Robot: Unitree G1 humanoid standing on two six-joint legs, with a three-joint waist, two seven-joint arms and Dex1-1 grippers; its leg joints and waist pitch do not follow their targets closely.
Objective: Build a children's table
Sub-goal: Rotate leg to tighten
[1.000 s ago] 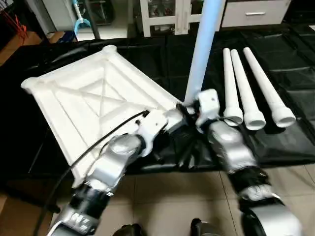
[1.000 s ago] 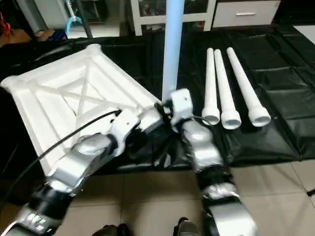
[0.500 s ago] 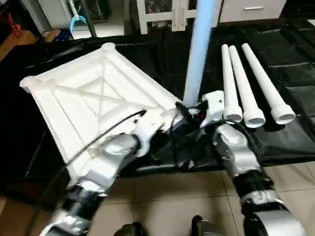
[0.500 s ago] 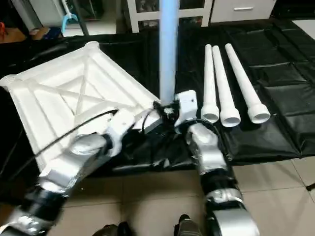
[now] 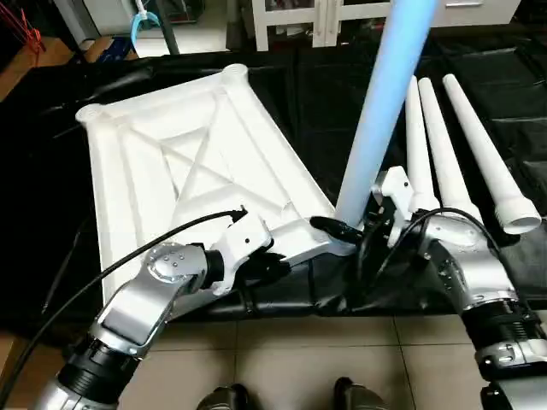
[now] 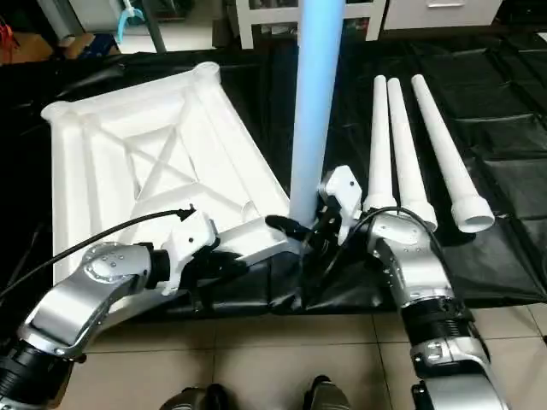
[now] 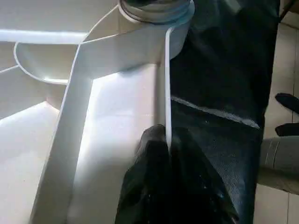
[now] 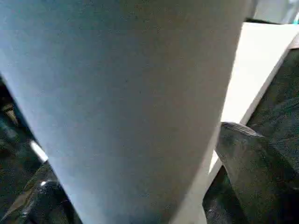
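Observation:
The white tabletop [image 5: 171, 162] lies underside up on the black mat, its X ribs showing. One white leg [image 5: 385, 111] stands upright in the near right corner socket [image 7: 156, 11]. My right gripper [image 5: 346, 226] is open at the base of this leg, one black finger [image 8: 243, 158] on either side of the tube [image 8: 131, 93]. My left gripper [image 5: 273, 260] is shut on the tabletop's near rim [image 7: 167, 84], close to that socket. Three more legs [image 5: 436, 162] lie side by side on the mat to the right.
The black mat [image 5: 513, 128] ends at a tiled floor [image 5: 282, 359] near my feet. White furniture [image 5: 316, 21] stands at the back. A black cable [image 5: 102, 278] runs along my left forearm.
The right gripper's fingers have spread apart around the standing leg, and the forearm has drawn back a little. The leg stays upright. The camera has shifted. The left gripper keeps its hold.

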